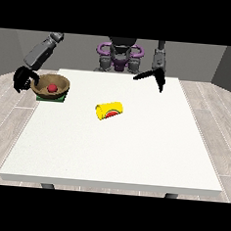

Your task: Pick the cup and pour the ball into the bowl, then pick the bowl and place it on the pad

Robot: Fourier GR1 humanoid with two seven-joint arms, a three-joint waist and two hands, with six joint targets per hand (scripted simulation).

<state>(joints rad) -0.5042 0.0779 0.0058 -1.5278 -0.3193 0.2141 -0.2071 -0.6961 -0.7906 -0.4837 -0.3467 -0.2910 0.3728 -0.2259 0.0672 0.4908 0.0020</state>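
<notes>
Wood, plastic and matt surfaces, as we read them

We see a brown bowl (pixel 50 84) that looks like wood, a smooth yellow cup (pixel 109 111) like plastic, a matt white table (pixel 114 152), a flat green pad (pixel 52 98) and a plank-patterned floor (pixel 13 104)

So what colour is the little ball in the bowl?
Red. The ball sits inside the brown bowl, front view.

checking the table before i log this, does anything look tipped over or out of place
The yellow cup lies on its side near the middle of the table, with nothing holding it. Otherwise things look in order: the bowl sits upright on the green pad with the red ball inside.
</notes>
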